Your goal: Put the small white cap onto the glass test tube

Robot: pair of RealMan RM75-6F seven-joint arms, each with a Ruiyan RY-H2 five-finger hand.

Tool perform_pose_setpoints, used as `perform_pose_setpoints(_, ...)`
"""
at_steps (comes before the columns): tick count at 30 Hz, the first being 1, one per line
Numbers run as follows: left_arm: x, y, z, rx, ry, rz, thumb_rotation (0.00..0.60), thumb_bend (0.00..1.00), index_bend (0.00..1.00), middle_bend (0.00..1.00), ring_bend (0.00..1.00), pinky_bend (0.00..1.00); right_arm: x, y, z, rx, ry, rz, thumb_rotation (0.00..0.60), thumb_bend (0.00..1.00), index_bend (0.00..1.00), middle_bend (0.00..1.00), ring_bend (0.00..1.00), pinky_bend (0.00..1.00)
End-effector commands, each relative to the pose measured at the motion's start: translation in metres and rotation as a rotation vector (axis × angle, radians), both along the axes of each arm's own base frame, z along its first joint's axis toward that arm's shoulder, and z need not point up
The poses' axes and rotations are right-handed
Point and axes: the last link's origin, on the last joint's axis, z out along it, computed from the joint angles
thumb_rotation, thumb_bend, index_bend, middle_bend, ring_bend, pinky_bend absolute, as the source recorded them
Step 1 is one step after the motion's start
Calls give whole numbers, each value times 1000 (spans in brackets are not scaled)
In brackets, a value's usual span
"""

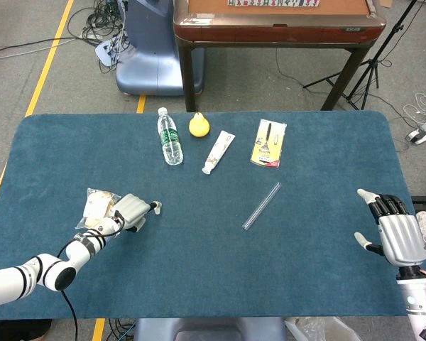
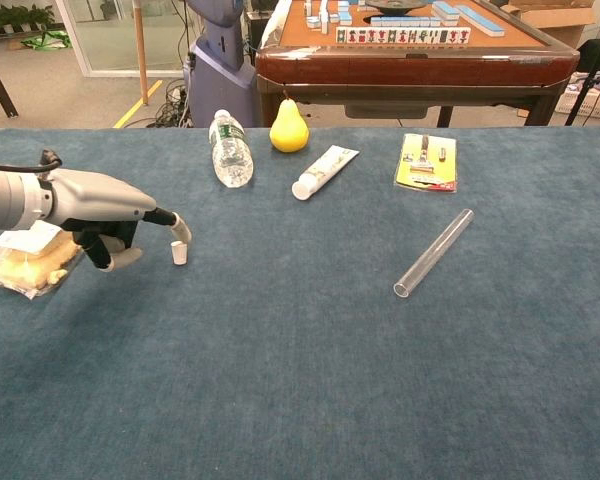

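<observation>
While a blue carpet-like cloth is covering the tabletop [image 1: 199, 284], a grey floor with yellow tape lines, a wooden table [image 1: 277, 28] and a blue machine base [image 1: 153, 57] are showing beyond its far edge. The glass tube [image 2: 435, 252] is lying flat right of the middle, its long axis running diagonally, the open mouth pointing toward the near edge and the other end toward the far right corner. The white cap [image 2: 179, 253] is standing upright left of the middle, well apart from the tube. The left hand [image 2: 105, 215] is reaching over it with one finger stretched out, its tip just above the cap, the other fingers curling under; it is gripping nothing. The right hand [image 1: 396, 231] is hovering at the right edge, fingers spread and empty. A bottle [image 1: 169, 136], pear [image 1: 199, 125], paste tube [image 1: 219, 151] and yellow card [image 1: 268, 143] are lying along the far edge; a snack bag [image 1: 98, 206] is sitting beside the left hand.
</observation>
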Motion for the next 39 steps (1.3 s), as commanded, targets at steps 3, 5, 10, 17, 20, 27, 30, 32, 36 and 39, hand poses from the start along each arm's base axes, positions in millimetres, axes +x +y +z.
perform_pose_setpoints(3, -2, -4, 3, 9, 5, 8, 600, 570, 184, 987, 1000, 1000, 1, 0, 1, -3, -5, 0, 600, 181, 142, 224, 173, 177)
perform_pose_setpoints(5, 1, -4, 4, 15, -2, 7, 600, 570, 185, 987, 1000, 1000, 1, 0, 2, -6, -8, 1, 600, 181, 142, 224, 173, 177)
perform_pose_setpoints(10, 6, -7, 5, 11, -8, -1, 600, 569, 185, 987, 1000, 1000, 1, 2, 4, -11, -11, 1, 600, 181, 142, 224, 173, 177)
perform_pose_setpoints(17, 19, -6, 4, 48, -65, -49, 600, 532, 197, 987, 1000, 1000, 0, 5, 5, -8, -16, -6, 600, 182, 142, 224, 173, 177)
perform_pose_setpoints(20, 23, -1, 3, 79, -113, -70, 600, 377, 240, 989, 1000, 1000, -1, 6, 6, -10, -19, -8, 600, 182, 142, 224, 173, 177)
perform_pose_setpoints(27, 24, 11, -4, 105, -208, -91, 600, 256, 358, 1000, 1000, 1000, -4, 9, 5, 2, -26, -28, 600, 181, 142, 224, 173, 177)
perform_pose_setpoints(30, 23, 17, -9, 106, -203, -88, 600, 256, 369, 1000, 1000, 1000, -4, 9, 4, 3, -28, -29, 600, 182, 142, 223, 173, 178)
perform_pose_setpoints(32, 23, 21, -13, 113, -193, -91, 600, 255, 377, 1000, 1000, 1000, -5, 8, 4, 7, -26, -31, 600, 182, 142, 223, 173, 177)
perform_pose_setpoints(36, 22, 26, -20, 112, -164, -84, 600, 256, 386, 1000, 1000, 1000, -5, 9, 4, 7, -27, -34, 600, 182, 142, 224, 174, 177)
perform_pose_setpoints(39, 18, 28, -23, 116, -143, -82, 600, 256, 394, 1000, 1000, 1000, -7, 10, 5, 4, -29, -40, 600, 182, 142, 224, 178, 177)
